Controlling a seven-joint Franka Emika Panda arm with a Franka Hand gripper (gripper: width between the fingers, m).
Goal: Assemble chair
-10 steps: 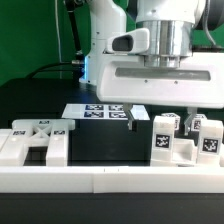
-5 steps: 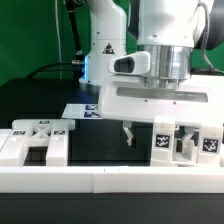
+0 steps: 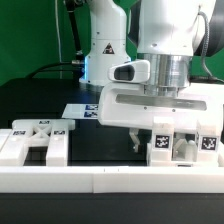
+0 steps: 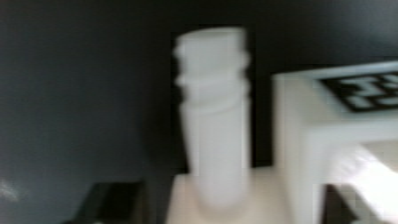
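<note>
In the exterior view, the Franka arm [image 3: 165,40] hangs over the exterior view's right half of the black table [image 3: 100,145]. Its gripper [image 3: 158,144] is low among a cluster of white chair parts there. One dark finger [image 3: 136,141] shows just to the exterior view's left of a tagged upright block [image 3: 161,139]. The other finger shows to the exterior view's right of that block. A second tagged block [image 3: 209,143] stands further to the exterior view's right, near the first but apart from it. On the exterior view's left lies a flat chair piece [image 3: 35,136] with tags on its top face, well apart from the cluster. The marker board [image 3: 88,111] lies further back on the table, partly covered by the gripper's body. A long white border wall [image 3: 100,180] runs across the front.

In the wrist view, a ridged white post [image 4: 217,110] stands upright in the middle, between dark fingers [image 4: 111,200] at the frame's edge. Just beside the post is a white block [image 4: 329,140] with a tag on its top face. The claw is partly open, its jaws standing on either side of the post. They do not press on it.
</note>
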